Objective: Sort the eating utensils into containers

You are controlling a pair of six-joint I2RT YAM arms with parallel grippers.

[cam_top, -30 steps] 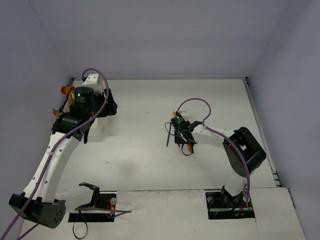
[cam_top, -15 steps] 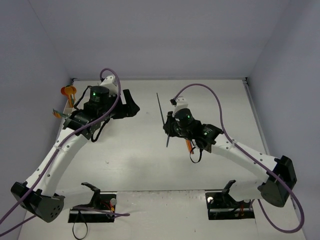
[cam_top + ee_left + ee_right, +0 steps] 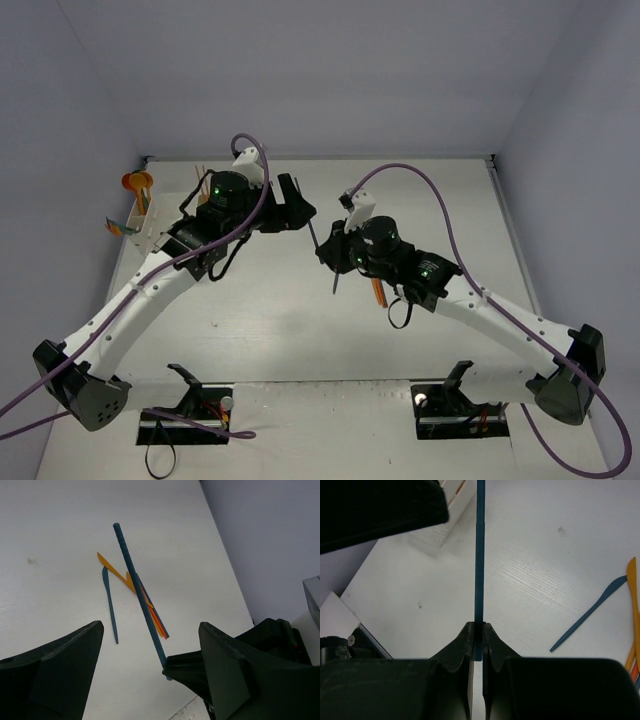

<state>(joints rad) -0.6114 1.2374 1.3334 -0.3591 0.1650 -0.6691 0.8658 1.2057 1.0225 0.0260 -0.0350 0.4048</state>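
1. The right fingers are closed on the lower end of a teal stick. The rest of the stick juts straight out ahead of their tips, above the counter.
2. The left fingers are spread wide and empty. The stick is seen beyond their tips, in line with the gap and not touched.
3. Loose utensils lie on the counter below and to the right of the right fingers.
4. The containers stand well to the left of the left fingers.
5. Handling is judged as follows: the stick is light, thin, fairly stiff and smooth, so it may pivot or slip in a pinch.
6. A hold near mid-length, squarely across the shaft, is advised.
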